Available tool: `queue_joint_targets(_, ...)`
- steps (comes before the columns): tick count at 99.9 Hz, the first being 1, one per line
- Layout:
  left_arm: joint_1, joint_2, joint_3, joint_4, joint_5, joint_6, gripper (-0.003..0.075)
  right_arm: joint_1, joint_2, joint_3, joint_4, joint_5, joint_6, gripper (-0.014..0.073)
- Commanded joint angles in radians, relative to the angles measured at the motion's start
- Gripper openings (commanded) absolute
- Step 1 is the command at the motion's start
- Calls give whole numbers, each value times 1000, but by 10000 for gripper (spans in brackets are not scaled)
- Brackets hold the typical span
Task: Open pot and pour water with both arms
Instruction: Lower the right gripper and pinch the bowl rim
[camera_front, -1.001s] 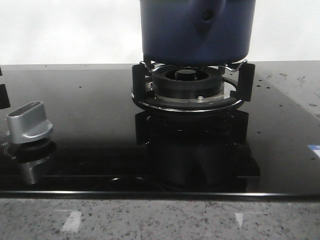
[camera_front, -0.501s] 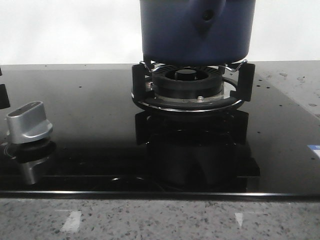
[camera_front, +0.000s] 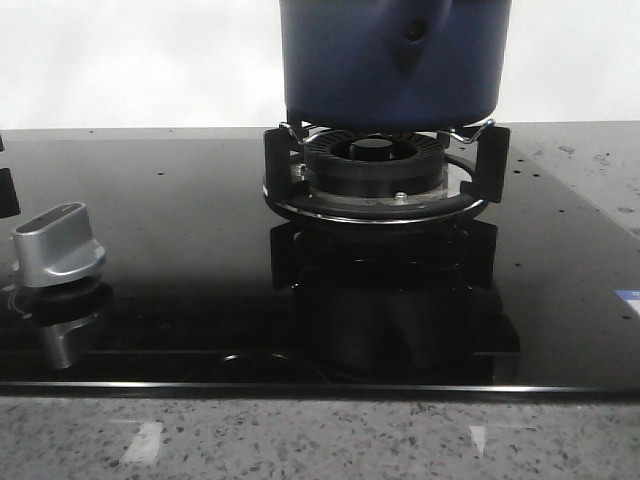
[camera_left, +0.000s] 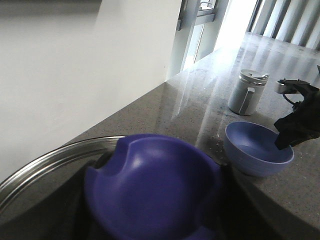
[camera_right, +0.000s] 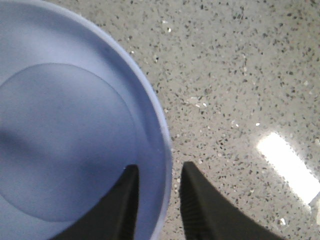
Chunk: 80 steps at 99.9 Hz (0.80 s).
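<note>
A: Pot (camera_front: 390, 60) first — where do we have it?

B: We see it in the front view seated on the black burner ring (camera_front: 375, 180) of the glossy cooktop (camera_front: 180, 250), its tapering handle mount with the round hole facing us. A silver knob (camera_front: 55, 245) stands well off to the left of it on the same glass.

A: And our right gripper (camera_right: 155, 200)?

B: Its two dark fingers (camera_right: 120, 210) straddle the rim of a pale blue bowl (camera_right: 65, 140), one inside the wall, one outside on the speckled counter (camera_right: 240, 75). The gap is narrow, with the rim between the pads; whether they actually press it we cannot tell.

A: Our left gripper?

B: Its dark fingers show, closed around a blue handle. Just beneath its camera is this rounded blue handle, next to a steel rim (camera_left: 45, 165). Beyond it sits the same bowl (camera_left: 255, 150), the right gripper (camera_left: 295, 125) at its far edge, and a metal canister (camera_left: 247, 92) further out
</note>
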Motion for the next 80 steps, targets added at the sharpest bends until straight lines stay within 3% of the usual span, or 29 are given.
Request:
queue_joint_targets(1,0,-49,-31,-105,-2,-6,316,-7,-19,-20,-4,-36,-4,76)
queue_joint_targets(20,0,-49,-31,-105,-3,-6,316,-7,-19,-20,-2,-49,-4,-76)
queue_joint_targets(80,0,-49,-31,-105,-5,-6,316,-7,-20,-37,84,-83,-4,-74)
